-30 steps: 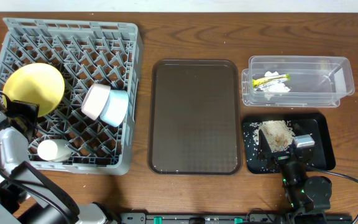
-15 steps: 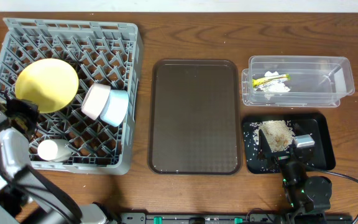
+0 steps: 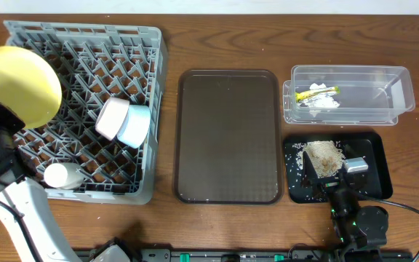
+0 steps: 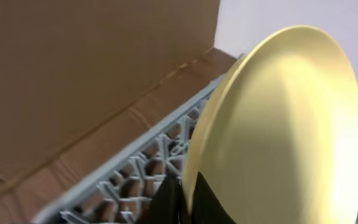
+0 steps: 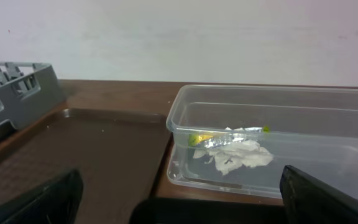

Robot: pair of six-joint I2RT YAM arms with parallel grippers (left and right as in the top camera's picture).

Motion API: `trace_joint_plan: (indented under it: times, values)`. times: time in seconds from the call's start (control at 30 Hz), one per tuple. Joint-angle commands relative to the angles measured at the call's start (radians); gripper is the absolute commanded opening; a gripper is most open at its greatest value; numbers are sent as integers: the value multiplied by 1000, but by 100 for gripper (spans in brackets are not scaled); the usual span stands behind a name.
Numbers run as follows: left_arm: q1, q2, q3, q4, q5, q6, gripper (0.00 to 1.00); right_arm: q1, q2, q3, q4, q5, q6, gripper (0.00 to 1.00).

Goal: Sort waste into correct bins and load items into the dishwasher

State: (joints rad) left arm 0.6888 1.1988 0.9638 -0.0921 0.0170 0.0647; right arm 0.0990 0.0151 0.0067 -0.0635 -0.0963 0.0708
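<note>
- Plate [image 3: 17,84] has swung up and left over the last second, from the rack's [image 3: 78,44] middle-left cells to above its top-left corner. It is tilted on edge, probably so it can slot between pegs.
- Left gripper [image 4: 185,198] pinches the plate's lower rim, jaws nearly closed.
- White bowl [image 3: 112,118] and blue bowl [image 3: 134,125] lie touching in the rack.
- Right gripper [image 3: 332,169] hangs spread wide and empty over the black tray [image 3: 380,145] of scraps [image 3: 323,154].

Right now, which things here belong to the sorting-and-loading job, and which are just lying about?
Job:
- plate, held by left gripper
- rack
- white bowl and blue bowl, in rack
- clear tub holding wrapper and tissue
- black tray holding scraps

Lying about:
- brown tray
</note>
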Motion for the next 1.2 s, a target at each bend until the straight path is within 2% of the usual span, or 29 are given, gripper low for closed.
trace_joint_plan:
  times: [0.0,0.13,0.3,0.5,0.8,1.0,1.1,1.17]
  values:
    - [-23,26,15,17,-115,143,8,-7,-2,-1,-4,3,-5,99]
    - [-49,53,15,53,-126,183,7,-7,-2,-1,-4,2,-5,99]
    - [-93,82,15,88,-164,327,8,-7,-2,-1,-4,2,-5,99]
    - [-124,131,14,85,-169,335,8,-7,-2,-1,-4,3,-5,99]
    - [-176,218,14,129,-273,335,8,-7,-2,-1,-4,2,-5,99]
    - [-198,215,14,205,-387,410,7,-7,-2,-1,-4,2,-5,99]
    - [-198,213,14,192,-390,409,8,-7,-2,-1,-4,2,-5,99]
    - [-198,212,14,148,-390,346,8,-7,-2,-1,-4,3,-5,99]
